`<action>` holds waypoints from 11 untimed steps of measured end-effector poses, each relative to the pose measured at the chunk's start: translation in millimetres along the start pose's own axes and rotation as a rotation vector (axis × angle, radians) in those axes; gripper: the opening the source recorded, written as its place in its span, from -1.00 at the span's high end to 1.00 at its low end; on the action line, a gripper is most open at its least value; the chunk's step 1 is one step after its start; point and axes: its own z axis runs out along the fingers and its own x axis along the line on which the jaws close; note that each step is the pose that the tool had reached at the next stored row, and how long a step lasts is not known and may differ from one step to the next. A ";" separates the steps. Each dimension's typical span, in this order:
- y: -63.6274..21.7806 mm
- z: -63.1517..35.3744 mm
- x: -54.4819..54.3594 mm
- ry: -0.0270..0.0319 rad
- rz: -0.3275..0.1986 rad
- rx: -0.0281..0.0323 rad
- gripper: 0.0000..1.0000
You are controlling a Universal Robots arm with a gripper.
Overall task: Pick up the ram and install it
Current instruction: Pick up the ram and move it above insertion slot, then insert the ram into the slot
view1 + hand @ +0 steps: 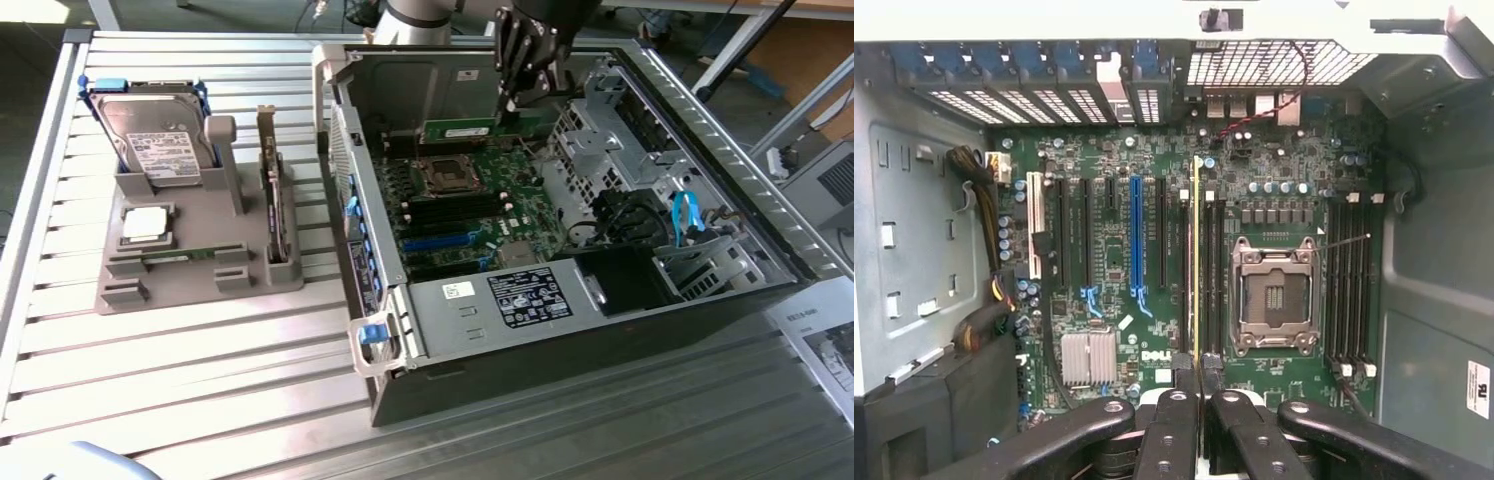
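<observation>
Peeking into the open computer case point(747, 250), I saw the claw point(1196, 370) pinched shut on one end of the ram point(1196, 250), over the green board point(1104, 150). Seen edge-on, the ram was only a thin line, its chips hidden.

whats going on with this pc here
The robot arm's gripper is shut on the ram, a thin green stick. It holds the ram inside the open computer case, above the motherboard and lined up with the slots beside the CPU socket. The ram does not look seated yet.
</observation>
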 end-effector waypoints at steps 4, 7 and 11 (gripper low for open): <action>0.1 2.2 0.0 0.0000 0.000 0.0003 0.76; 0.1 2.7 0.1 -0.0010 0.000 0.0004 0.76; 0.1 2.7 0.0 -0.0010 0.000 0.0003 0.76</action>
